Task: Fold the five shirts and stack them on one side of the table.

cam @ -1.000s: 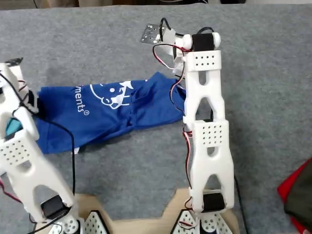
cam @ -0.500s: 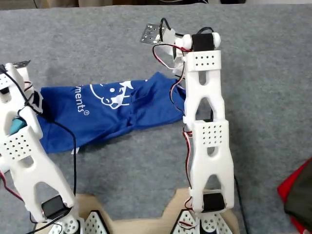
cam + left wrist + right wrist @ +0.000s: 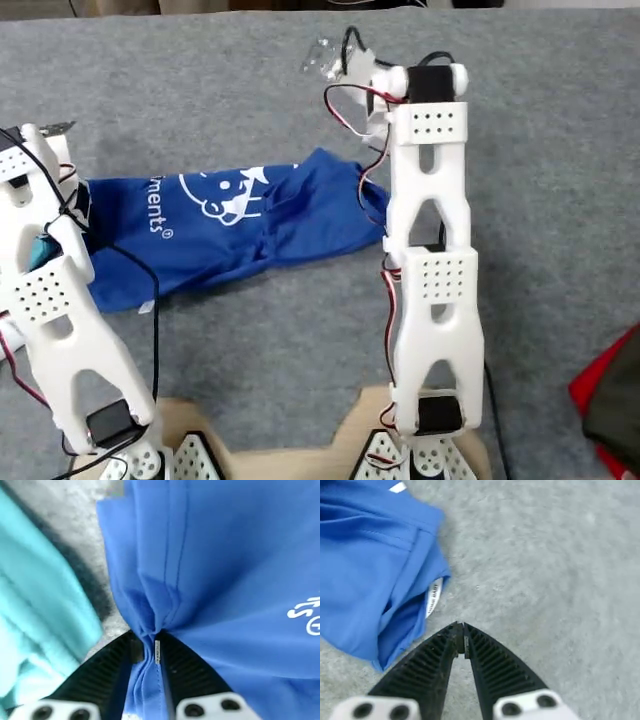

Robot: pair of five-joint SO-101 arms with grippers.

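Spreading under everything is the grey felt worktop (image 3: 560, 200), with two white arms lying over it. The right arm (image 3: 430, 250) stretches long down the middle and covers the end of the blue shirt (image 3: 230, 225) nearest the right hand. The shirt lies crumpled in a long band between the two hands. The left arm (image 3: 50, 310) and its black cable (image 3: 152, 300) cross the shirt's other end. The left hand (image 3: 150, 647) is clamped tight on a gathered fold of the blue cloth, and creases fan away from its tips. Just beside that hand lies a teal cloth (image 3: 40, 605), mostly tucked under the arm when seen from above. The right hand (image 3: 461, 632) is closed with nothing in it. Its tips are together over bare felt, just beside the shirt's edge and its small white label (image 3: 434, 596). Well apart from both hands, a red cloth (image 3: 605, 385) with something dark on it is cut off at the edge; I cannot tell what it is.
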